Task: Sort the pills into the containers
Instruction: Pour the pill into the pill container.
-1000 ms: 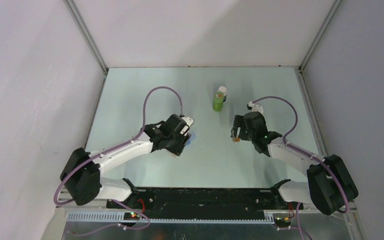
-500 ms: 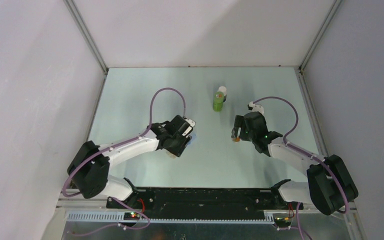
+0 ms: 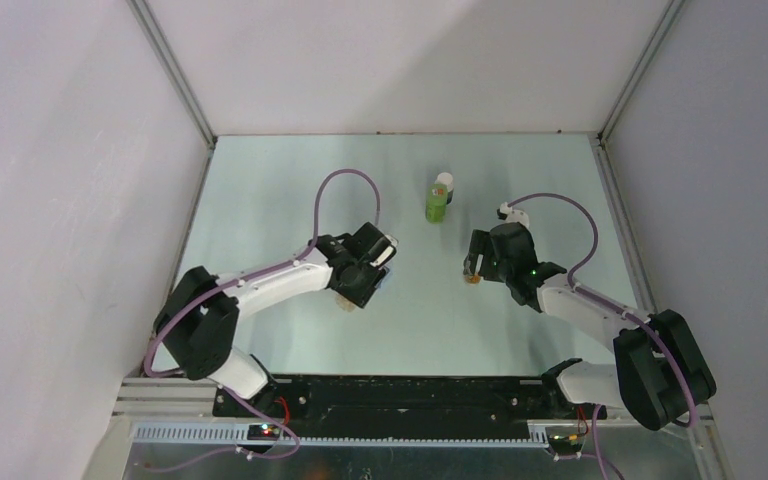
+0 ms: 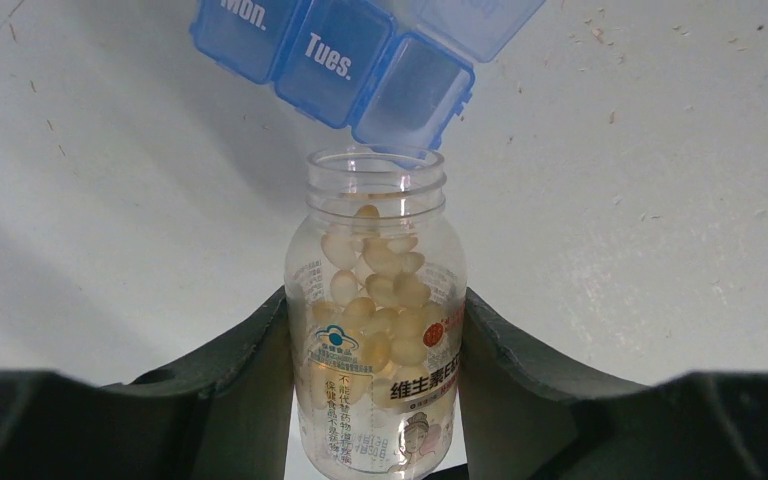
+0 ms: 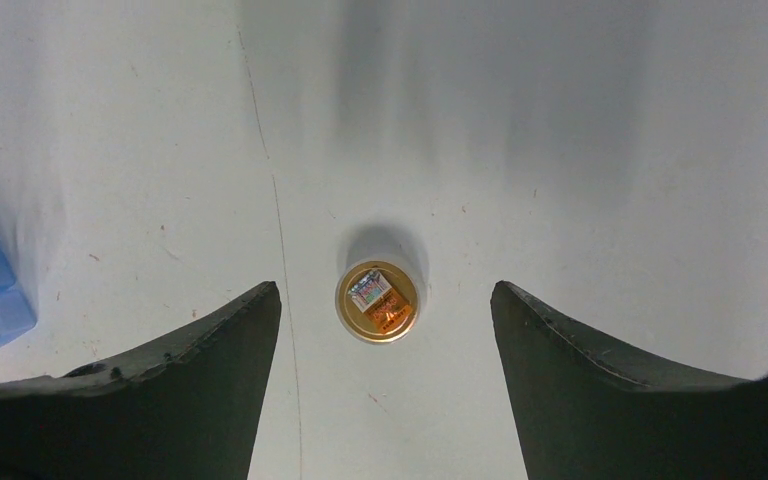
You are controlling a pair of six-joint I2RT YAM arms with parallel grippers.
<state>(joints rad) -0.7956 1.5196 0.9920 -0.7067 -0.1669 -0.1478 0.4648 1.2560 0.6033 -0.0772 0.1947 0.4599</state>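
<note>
The left end effector (image 4: 375, 297) is clamped on a clear, uncapped pill bottle (image 4: 375, 350), one finger pressed to each side of its labelled body. Pale oval pills (image 4: 375, 290) lie along the inside of the bottle, up to its neck. Just ahead of the bottle's mouth sits a blue weekly pill organiser (image 4: 260, 30). Its compartments marked "Mon." and "Tues." are closed, and the next compartment (image 4: 412, 92) is open, directly in front of the mouth. Whether the rim touches the organiser cannot be told.

The step in hand appears to be pouring pills into that open compartment. The next move likely calls for a slow, small tilt so only a few pills leave the neck and none spill past the compartment's low walls.

The right end effector (image 5: 385, 288) has its fingers wide apart and grips nothing. A small gold-capped bottle stands on the counter (image 3: 290, 190), straight below and between the fingers. A corner of the organiser shows far off to this end effector's left.

Beyond both end effectors, towards the far wall, stand a green bottle (image 3: 436, 205) and a smaller white-topped one (image 3: 444, 183), close together. Much of the counter around both end effectors is bare, with the enclosure walls well apart from them.
</note>
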